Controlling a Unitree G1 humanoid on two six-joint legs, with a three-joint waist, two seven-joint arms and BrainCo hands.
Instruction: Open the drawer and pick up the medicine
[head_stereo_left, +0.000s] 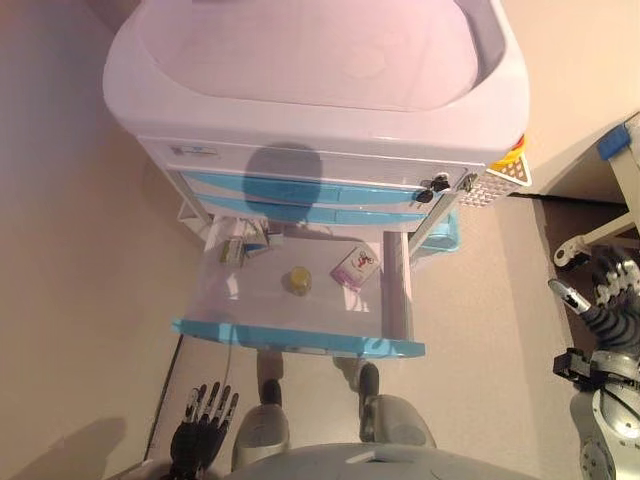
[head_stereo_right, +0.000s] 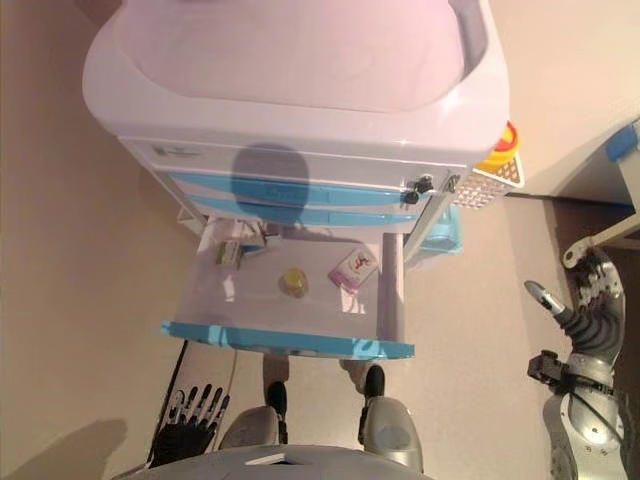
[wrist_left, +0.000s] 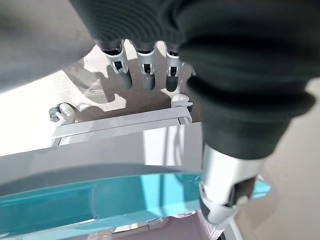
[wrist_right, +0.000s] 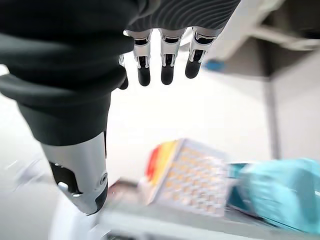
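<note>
Pale floor (head_stereo_left: 70, 300), white cart (head_stereo_left: 320, 90) with bottom drawer (head_stereo_left: 300, 340) pulled open, small yellow medicine bottle (head_stereo_left: 297, 280) on drawer floor beside pink packet (head_stereo_left: 356, 267), left hand (head_stereo_left: 205, 415) low, fingers straight, empty, right hand (head_stereo_left: 605, 295) well apart, relaxed, empty.

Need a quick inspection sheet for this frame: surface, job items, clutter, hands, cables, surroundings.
Surface: white medical cart with blue-fronted drawers; the lowest drawer is pulled out.
Job's things: inside the open drawer lie a small yellow bottle, a pink-and-white packet and small boxes at its back left corner.
Clutter: a basket, a yellow-red container and a blue bin at the cart's right side.
Hands: left hand hangs low beside the drawer front, fingers straight, empty; right hand is out to the right of the cart, fingers relaxed, empty.
Cables: nothing to report.
Surroundings: beige floor; white furniture frame with a blue piece at right.
</note>
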